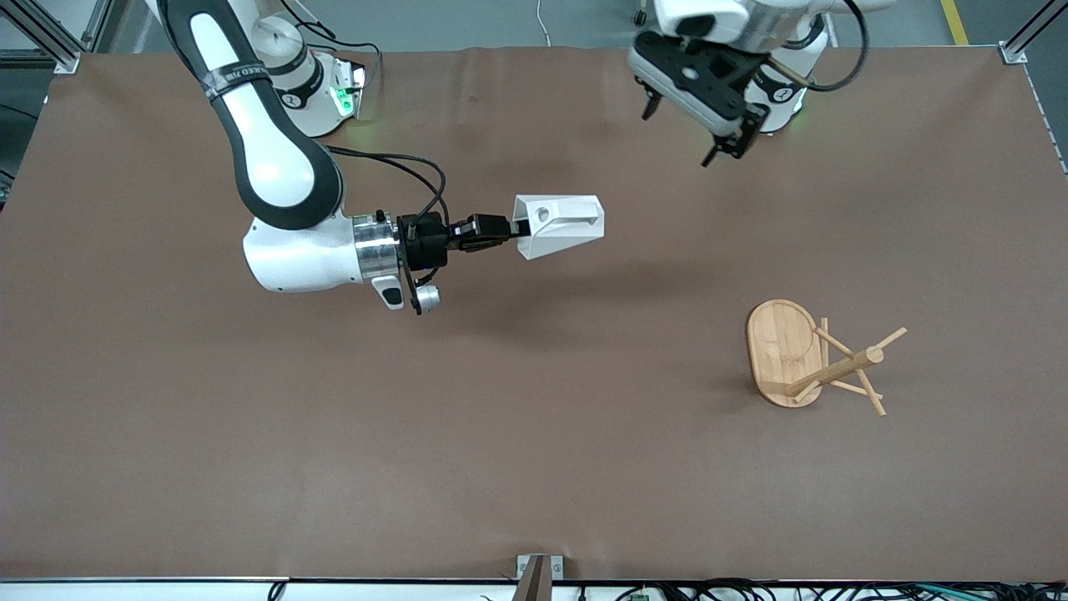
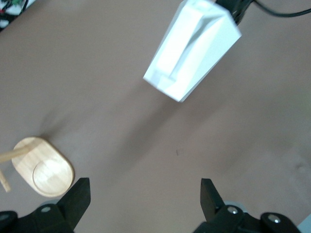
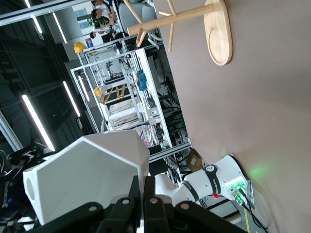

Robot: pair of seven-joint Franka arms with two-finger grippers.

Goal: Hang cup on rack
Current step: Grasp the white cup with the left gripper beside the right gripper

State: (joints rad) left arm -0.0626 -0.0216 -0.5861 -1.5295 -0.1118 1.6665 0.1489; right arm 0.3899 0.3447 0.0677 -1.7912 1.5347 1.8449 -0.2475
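The cup [image 1: 561, 224] hangs on its side in the air over the middle of the table [image 1: 334, 459], its blocky handle with the round hole turned upward. The right gripper [image 1: 511, 232] has its fingers clamped on the cup's end. The rack [image 1: 813, 361] stands well apart, toward the left arm's end and nearer the front camera. This looks like the handover step; next the left gripper must take hold of the cup. The left gripper [image 1: 686, 133] is on the move, fingers apart, near its base.
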